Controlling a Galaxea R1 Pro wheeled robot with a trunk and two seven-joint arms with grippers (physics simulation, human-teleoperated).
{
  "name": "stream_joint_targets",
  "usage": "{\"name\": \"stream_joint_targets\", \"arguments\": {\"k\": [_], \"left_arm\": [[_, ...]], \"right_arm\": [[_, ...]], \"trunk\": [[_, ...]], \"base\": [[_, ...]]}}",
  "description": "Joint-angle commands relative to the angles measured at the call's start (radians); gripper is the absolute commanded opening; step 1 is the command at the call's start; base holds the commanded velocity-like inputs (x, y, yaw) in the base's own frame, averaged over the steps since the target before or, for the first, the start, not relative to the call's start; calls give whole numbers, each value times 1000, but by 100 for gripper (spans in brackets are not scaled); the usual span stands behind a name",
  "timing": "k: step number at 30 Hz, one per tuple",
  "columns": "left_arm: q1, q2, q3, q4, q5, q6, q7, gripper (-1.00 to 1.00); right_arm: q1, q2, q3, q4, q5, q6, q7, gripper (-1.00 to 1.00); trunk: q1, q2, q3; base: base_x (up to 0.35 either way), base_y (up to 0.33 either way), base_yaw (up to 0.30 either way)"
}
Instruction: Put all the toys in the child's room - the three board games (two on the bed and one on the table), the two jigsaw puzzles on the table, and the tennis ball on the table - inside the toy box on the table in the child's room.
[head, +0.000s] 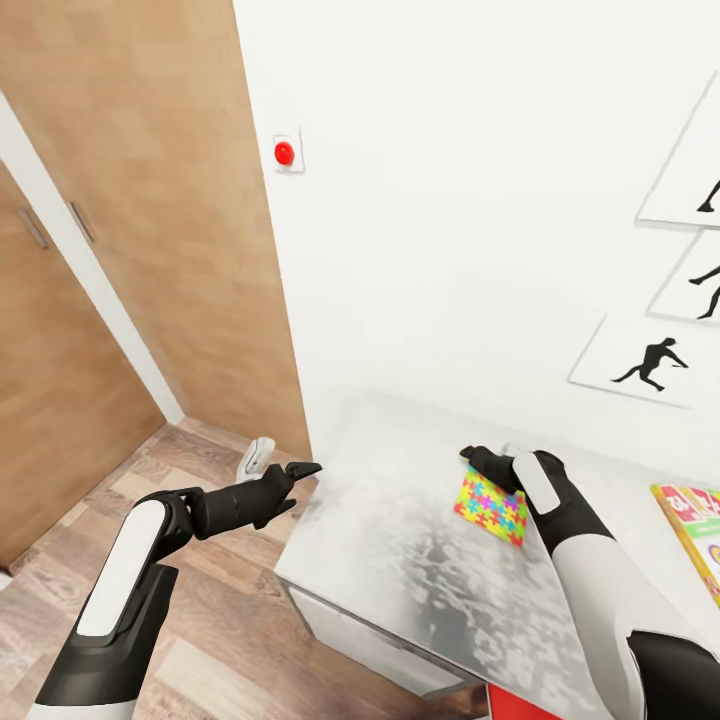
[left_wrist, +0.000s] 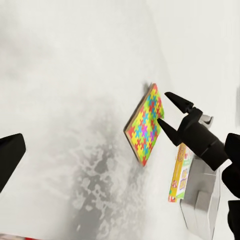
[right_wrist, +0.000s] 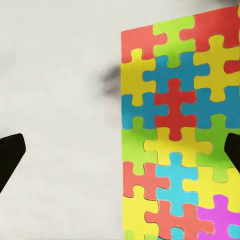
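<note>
Puzzle on the table, right gripper over it, left gripper off the table's edge.

A jigsaw puzzle (head: 491, 506) lay flat on the table (head: 400, 560), towards the wall behind it, and the right gripper (left_wrist: 167, 112) hung just above the puzzle's near-wall edge with its fingers spread. A board game (head: 697, 535) lay on the table to the puzzle's right, well apart from it. The left gripper (head: 300, 472) was out past the table's left edge, over the floor (head: 200, 660), with a door (head: 150, 220) behind it to the left.
</note>
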Motion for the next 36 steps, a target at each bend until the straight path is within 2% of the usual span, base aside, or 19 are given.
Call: {"name": "stream_joint_targets", "arguments": {"k": [1,7,11,20,26,31,32,36], "left_arm": [[-1,0,-1,-1,10,0,11,100],[-1,1,-1,-1,9,0,12,100],[-1,1,-1,0,8,0,11,100],[-1,1,-1,1,9,0,11,100],[0,1,0,1,9,0,11,100],[3,24,1,0,9,-1,8,100],[3,35,5,-1,10,-1,6,100],[16,47,38,0,9,0,11,100]], "right_arm": [[-1,0,-1,-4,-10,3,-11,100],[4,0,-1,-80,-8,-6,-20,100],[13,1,-2,-171,-11,-1,-22,100],[14,-2,-6,-186,-10,0,-23,100],[11,-23,-10,-174,-13,0,-29,100],[3,-41,-11,-151,-16,0,-79,100],[2,-45,-11,-150,-16,0,-84,100],[2,-56,-11,-146,-20,2,-90,100]], "trunk": [[1,-2,-2],[1,-2,-2],[1,-2,-2],[1,-2,-2],[1,-2,-2],[1,-2,-2],[1,-2,-2],[1,-2,-2]], "base": [[0,0,49],[0,0,-14],[0,2,-216],[0,175,-286],[0,290,-294],[0,97,-294],[0,31,-294],[0,15,-262]]}}
